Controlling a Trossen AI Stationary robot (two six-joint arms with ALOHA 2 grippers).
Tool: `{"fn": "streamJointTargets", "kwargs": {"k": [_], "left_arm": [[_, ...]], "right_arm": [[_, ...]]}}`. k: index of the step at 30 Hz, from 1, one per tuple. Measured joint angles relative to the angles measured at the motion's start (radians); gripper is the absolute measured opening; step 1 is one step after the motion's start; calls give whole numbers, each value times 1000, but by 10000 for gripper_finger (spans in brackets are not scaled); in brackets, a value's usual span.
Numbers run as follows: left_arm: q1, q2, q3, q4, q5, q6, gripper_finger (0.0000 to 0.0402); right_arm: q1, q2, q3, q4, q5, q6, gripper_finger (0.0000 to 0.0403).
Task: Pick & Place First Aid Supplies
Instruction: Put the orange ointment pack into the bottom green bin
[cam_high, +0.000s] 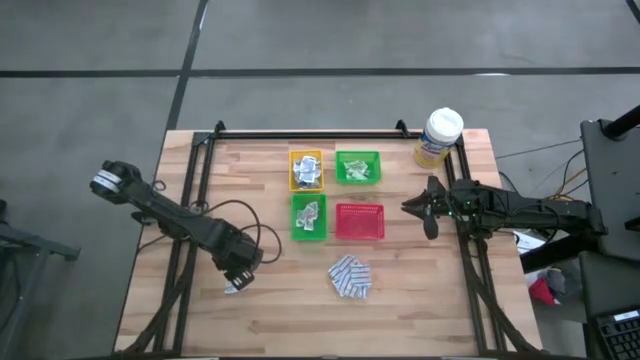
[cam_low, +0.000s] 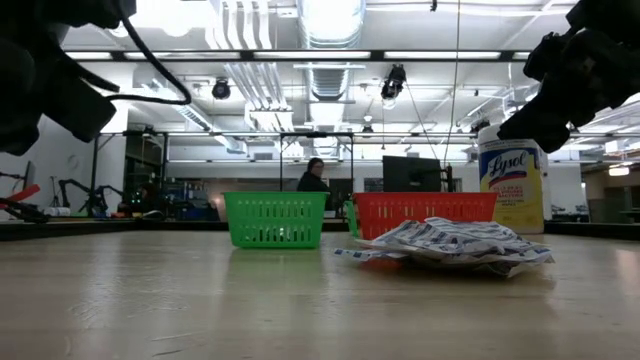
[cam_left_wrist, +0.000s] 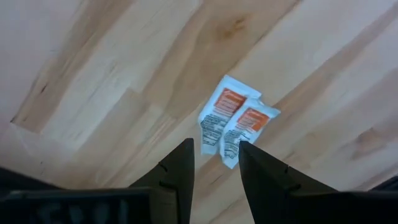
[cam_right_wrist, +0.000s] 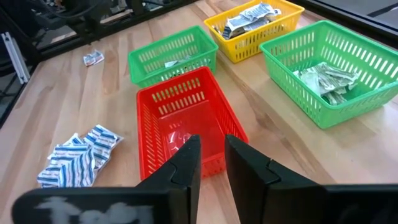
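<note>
Two orange-and-white sachets (cam_left_wrist: 235, 126) lie flat and overlapping on the bench (cam_high: 200, 320), long axes parallel and running diagonally, just ahead of the left claw (cam_left_wrist: 216, 163), whose fingers stand parted and empty. Blue-and-white pads (cam_high: 351, 276) are heaped near the red tray (cam_high: 359, 222). Right claw (cam_right_wrist: 212, 163), slightly parted and empty, hovers beside that tray.

Slotted plastic trays (cam_right_wrist: 180, 130), wood table (cam_high: 420, 310)

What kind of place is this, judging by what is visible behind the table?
Probably a robotics lab or workshop in an industrial hall. The low view shows exposed ceiling ducts with strip lights, a monitor with a person beside it on benches behind, and the wooden table stands on a concrete floor.
</note>
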Motion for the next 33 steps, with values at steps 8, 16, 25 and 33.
{"fn": "streamJointTargets", "kwargs": {"k": [8,16,25,33], "left_arm": [[-5,0,-38,41,14,-28,119],[-8,0,-71,42,18,-39,119],[-10,2,-108,103,26,-43,119],[-16,65,-120,123,56,-38,119]], "right_arm": [[0,0,0,2,0,4,75],[0,0,0,4,0,4,85],[0,0,-1,5,0,7,77],[0,-1,-1,6,0,7,68]]}}
